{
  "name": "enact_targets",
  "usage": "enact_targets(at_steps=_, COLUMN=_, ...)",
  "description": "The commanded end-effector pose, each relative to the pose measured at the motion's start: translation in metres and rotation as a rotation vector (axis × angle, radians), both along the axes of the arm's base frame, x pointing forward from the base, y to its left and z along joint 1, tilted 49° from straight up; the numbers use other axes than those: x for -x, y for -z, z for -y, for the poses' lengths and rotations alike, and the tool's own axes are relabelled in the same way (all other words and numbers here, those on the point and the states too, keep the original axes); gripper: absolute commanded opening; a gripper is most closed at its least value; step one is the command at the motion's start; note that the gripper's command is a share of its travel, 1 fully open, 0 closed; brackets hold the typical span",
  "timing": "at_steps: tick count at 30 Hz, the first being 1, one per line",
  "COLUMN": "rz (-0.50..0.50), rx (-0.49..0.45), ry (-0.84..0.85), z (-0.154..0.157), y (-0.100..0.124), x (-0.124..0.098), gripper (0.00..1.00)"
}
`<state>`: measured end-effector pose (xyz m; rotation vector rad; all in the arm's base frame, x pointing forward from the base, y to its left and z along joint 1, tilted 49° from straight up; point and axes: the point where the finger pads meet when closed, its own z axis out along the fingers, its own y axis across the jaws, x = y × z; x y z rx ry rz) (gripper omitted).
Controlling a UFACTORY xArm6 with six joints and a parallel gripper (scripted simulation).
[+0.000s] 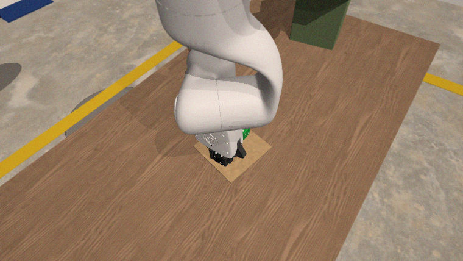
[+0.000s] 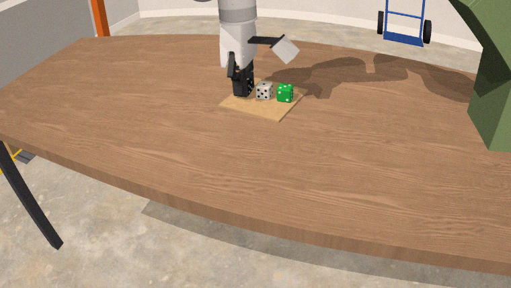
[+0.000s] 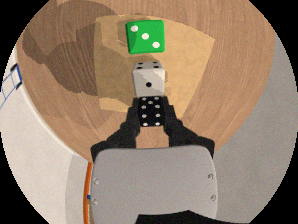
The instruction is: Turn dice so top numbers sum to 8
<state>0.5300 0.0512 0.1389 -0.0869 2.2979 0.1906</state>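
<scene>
My gripper is shut on the black die, low over the mat's back-left part in the exterior view. Whether the die touches the mat is unclear. The wrist view shows a five-pip face and a four-pip face of it. The white die stands on the mat close beside it, one pip up; the top view hides it. The green die stands beyond it on the mat, three pips up.
A large green object stands on the wooden table, at the right in the exterior view. The arm hangs over the mat and blocks much of it in the top view.
</scene>
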Motion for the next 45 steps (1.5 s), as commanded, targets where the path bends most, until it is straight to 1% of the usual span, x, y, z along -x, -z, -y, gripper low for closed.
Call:
enact_targets(at_steps=1, rz=0.001, rx=0.0, ry=0.0, z=0.0001, y=-0.0009, x=-0.0002, gripper=0.27)
enact_targets(at_steps=45, rz=0.001, rx=0.0, ry=0.0, z=-0.0006, y=0.0016, x=-0.0031, gripper=0.27)
